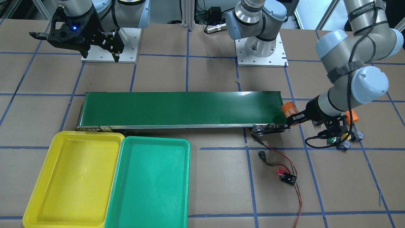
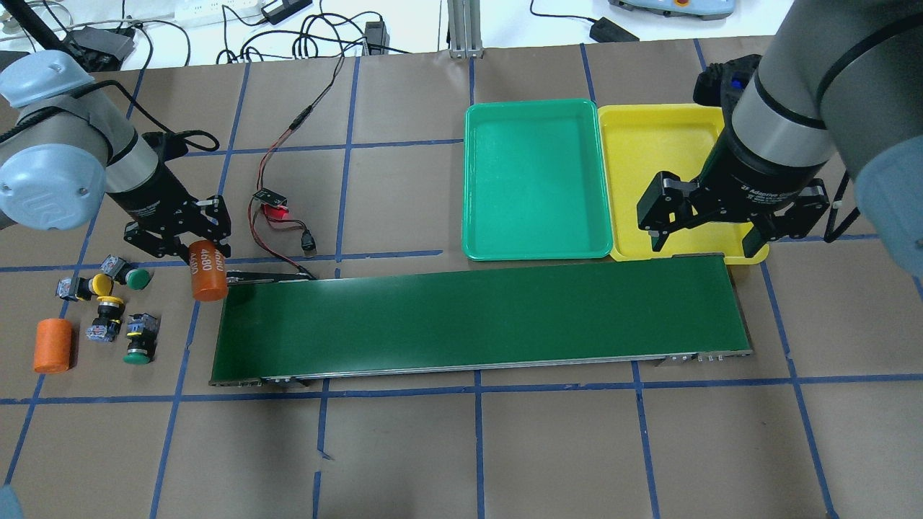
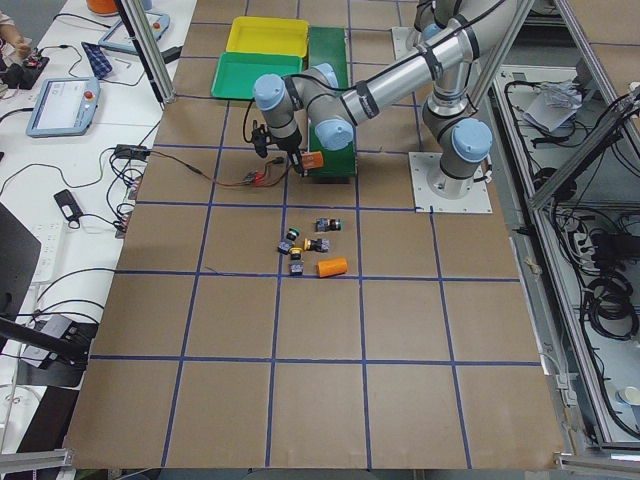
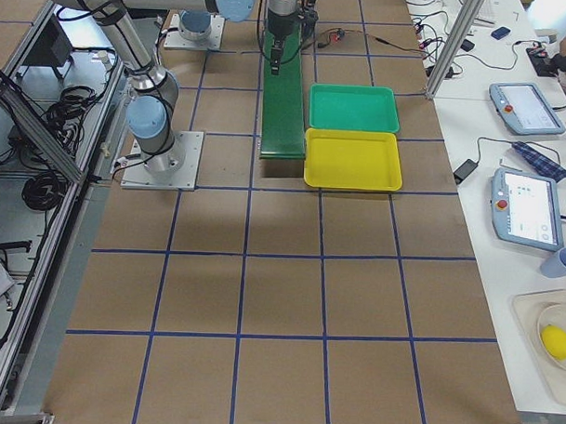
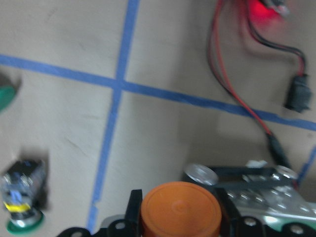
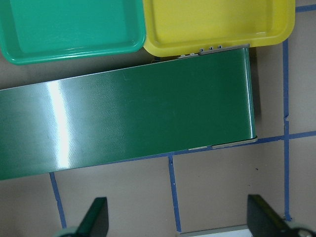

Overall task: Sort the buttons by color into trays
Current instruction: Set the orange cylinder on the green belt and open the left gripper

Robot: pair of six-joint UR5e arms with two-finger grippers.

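Observation:
Four buttons lie in a cluster on the table at the left: a green one (image 2: pixel 137 277), two yellow ones (image 2: pixel 97 285) (image 2: pixel 109 301), and another green one (image 2: pixel 137 355). My left gripper (image 2: pixel 196 249) is shut on an orange cylinder (image 2: pixel 208 272), held at the conveyor's left end, right of the buttons. The cylinder also shows between the fingers in the left wrist view (image 5: pixel 180 210), with a green button (image 5: pixel 22 224) lower left. The green tray (image 2: pixel 537 176) and the yellow tray (image 2: pixel 663 144) stand side by side beyond the belt. My right gripper (image 2: pixel 704 244) is open and empty over the belt's right end.
The long dark-green conveyor belt (image 2: pixel 476 317) runs across the middle. A second orange cylinder (image 2: pixel 53 344) lies left of the buttons. Red and black wires with a small lit board (image 2: pixel 272 202) lie behind the belt's left end.

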